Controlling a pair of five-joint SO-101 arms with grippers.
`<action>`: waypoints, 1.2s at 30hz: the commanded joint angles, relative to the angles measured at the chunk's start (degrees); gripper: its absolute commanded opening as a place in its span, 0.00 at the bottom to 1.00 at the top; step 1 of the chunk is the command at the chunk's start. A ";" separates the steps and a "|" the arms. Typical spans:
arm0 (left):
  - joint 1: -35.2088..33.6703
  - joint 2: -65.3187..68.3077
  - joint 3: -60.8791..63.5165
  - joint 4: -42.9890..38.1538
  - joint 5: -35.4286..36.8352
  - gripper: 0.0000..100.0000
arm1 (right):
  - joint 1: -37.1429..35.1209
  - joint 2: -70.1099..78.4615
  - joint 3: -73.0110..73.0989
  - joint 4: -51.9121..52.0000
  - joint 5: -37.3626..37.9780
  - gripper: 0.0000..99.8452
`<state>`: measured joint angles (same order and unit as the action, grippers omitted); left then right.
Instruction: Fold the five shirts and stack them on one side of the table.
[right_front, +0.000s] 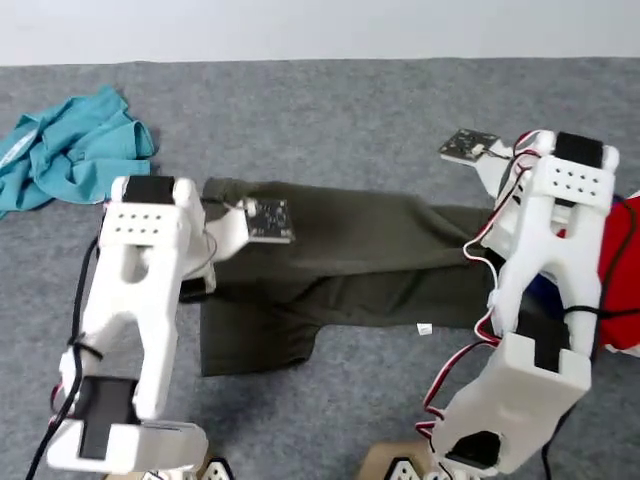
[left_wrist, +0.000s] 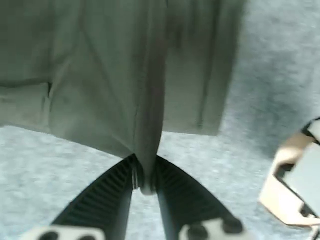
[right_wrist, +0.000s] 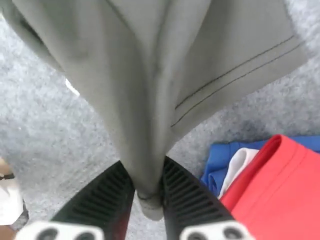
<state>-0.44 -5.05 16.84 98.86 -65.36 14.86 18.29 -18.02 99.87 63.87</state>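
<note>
From where I stand, the worry is the grip. Each arm holds only a thin pinched ridge of the dark olive-green fabric shirt (right_front: 350, 260), and if the two pull apart or lift unevenly, the cloth could slide out of one pair of fingers and the fold would collapse. The right side has a second hazard: the folded red shirt (right_wrist: 280, 185) and the blue shirt (right_wrist: 225, 165) beneath it lie just beside the held hem, so a low sweep over there could drag or rumple that stack.

The left end effector (left_wrist: 145, 182) is closed on a gathered crease at one end of the olive shirt, its ribbed fingers clamped with the fabric bunched between them. The right end effector (right_wrist: 148, 197) is likewise closed on a fold at the other end, near a stitched hem.

The shirt itself lies across the middle of the grey felt-covered desk (right_front: 350, 110), stretched between the two arms, partly doubled over along its length, with one flap hanging towards the near edge. It looks soft and limp, wrinkling wherever it is pinched. A crumpled teal shirt (right_front: 65, 150) waits unfolded at the far left corner, well apart.
</note>
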 joint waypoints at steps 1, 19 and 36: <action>1.05 -5.98 5.85 1.76 -0.44 0.00 | 1.80 -3.74 -3.52 1.54 1.58 0.01; 4.92 -21.54 26.07 1.76 0.00 0.00 | 4.44 -6.46 -2.37 2.77 6.07 0.01; 0.88 -22.07 26.86 -1.93 -0.09 0.08 | 4.09 -7.34 3.52 2.42 6.24 0.07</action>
<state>2.02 -25.63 44.18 98.68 -65.36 18.46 15.47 -13.98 100.40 69.85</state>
